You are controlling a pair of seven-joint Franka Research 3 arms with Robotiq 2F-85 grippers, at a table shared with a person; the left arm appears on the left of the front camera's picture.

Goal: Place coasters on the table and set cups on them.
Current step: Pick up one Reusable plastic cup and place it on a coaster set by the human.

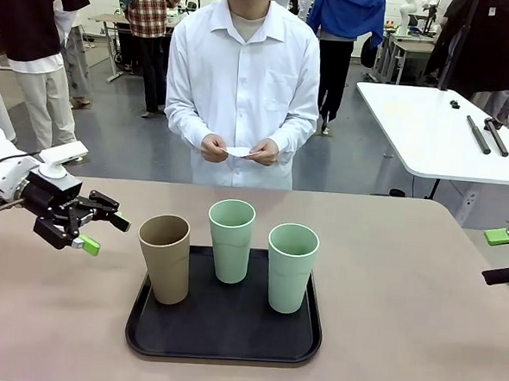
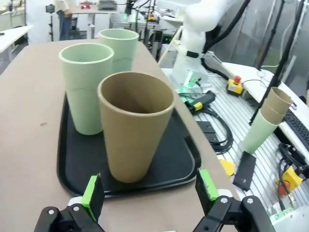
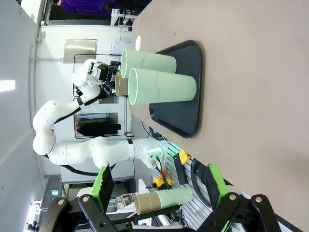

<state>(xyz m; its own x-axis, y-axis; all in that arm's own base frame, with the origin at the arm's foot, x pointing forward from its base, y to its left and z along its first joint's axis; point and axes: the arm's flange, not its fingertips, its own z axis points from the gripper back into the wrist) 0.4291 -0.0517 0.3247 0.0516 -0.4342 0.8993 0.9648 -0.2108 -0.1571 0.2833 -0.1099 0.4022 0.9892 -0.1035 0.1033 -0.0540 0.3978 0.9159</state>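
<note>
Left wrist view: your left fingers (image 2: 91, 197) are spread wide, grasping nothing; tan cup (image 2: 135, 125) stands upright just ahead, centred between them, on the black tray (image 2: 72, 164); two mint cups (image 2: 87, 87) sit beyond it, off toward the left finger; your right fingers (image 3: 104, 186) are released too, cups well ahead of them; coasters (image 1: 238, 151) are far past both, in the person's hands (image 1: 214, 147).

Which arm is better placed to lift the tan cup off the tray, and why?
Probably left: the left gripper, open, faces the tan cup from close by; the right gripper sits at the table's right edge.
</note>
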